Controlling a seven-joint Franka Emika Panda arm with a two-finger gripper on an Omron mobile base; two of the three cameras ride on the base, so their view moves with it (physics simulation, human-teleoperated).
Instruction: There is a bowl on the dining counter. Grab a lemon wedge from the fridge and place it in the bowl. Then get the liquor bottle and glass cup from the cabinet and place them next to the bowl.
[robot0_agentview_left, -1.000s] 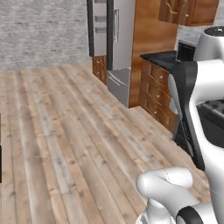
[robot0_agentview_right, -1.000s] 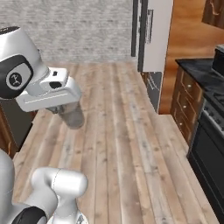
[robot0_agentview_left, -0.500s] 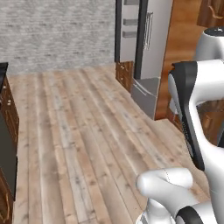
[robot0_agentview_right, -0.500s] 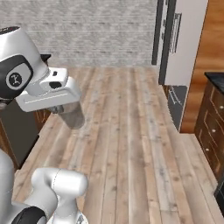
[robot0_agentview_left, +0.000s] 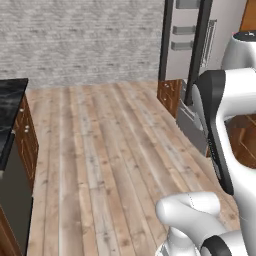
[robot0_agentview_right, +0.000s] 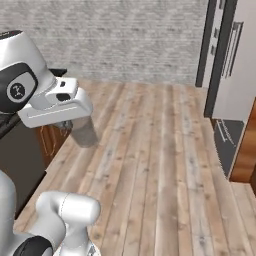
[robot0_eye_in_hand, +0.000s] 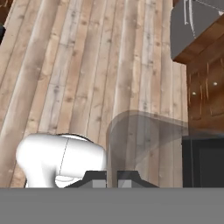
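Claw (robot0_eye_in_hand: 112, 174) is clamping the translucent glass cup (robot0_eye_in_hand: 146, 144); the view has been swinging, fridge (robot0_agentview_right: 235, 65) ahead-right, delivery pending.

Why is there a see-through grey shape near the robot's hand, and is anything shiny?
Hand view: the see-through grey glass cup lets the wooden floor planks show through, above the shut gripper. Right base view: the same cup looks pale and hazy. Left base view: the glossy black marble counter shows faint sheen.
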